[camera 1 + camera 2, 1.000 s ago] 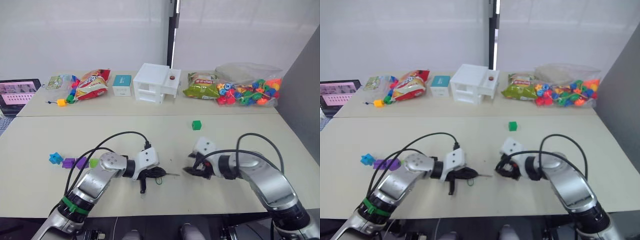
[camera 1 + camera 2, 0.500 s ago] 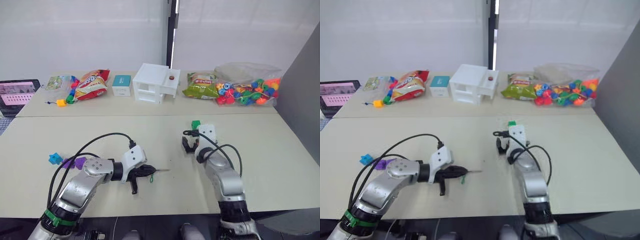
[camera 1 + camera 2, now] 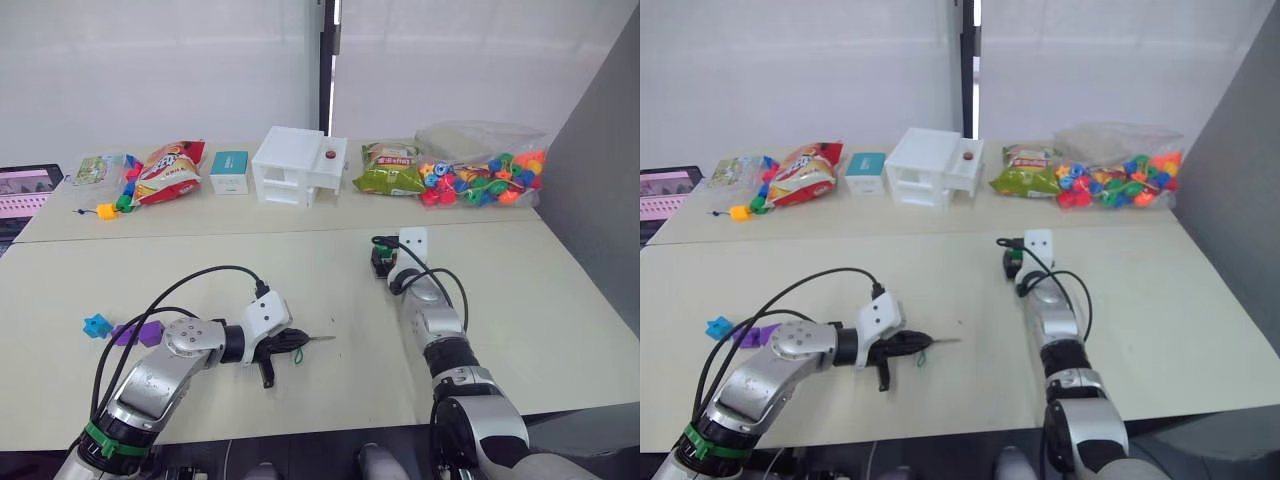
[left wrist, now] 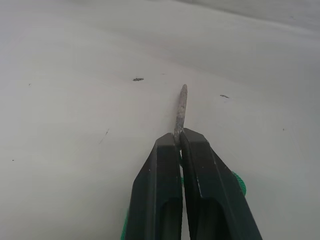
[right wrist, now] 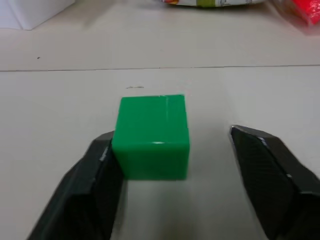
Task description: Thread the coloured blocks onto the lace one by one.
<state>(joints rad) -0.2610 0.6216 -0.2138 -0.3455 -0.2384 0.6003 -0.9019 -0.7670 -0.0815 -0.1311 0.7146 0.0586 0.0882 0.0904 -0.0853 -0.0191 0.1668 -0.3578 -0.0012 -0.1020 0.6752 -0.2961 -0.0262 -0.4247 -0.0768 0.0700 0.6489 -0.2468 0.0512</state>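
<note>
No block looks threaded yet; the left gripper (image 4: 178,142) pinches the thin green lace (image 4: 181,107) by its stiff pale tip over the beige table (image 3: 300,270); the right gripper (image 5: 175,150) straddles a green plastic cube (image 5: 151,136), fingers spread; the purple and blue blocks (image 3: 125,331) wait at far left.

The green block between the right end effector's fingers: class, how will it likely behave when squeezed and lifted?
The green block looks like hard, glossy plastic, so it will probably stay stiff but could slip. Its flat faces suit the right end effector, and it seems unlikely to roll. It sits against one finger, off-centre, so it may slide across the table as the jaws close.
</note>
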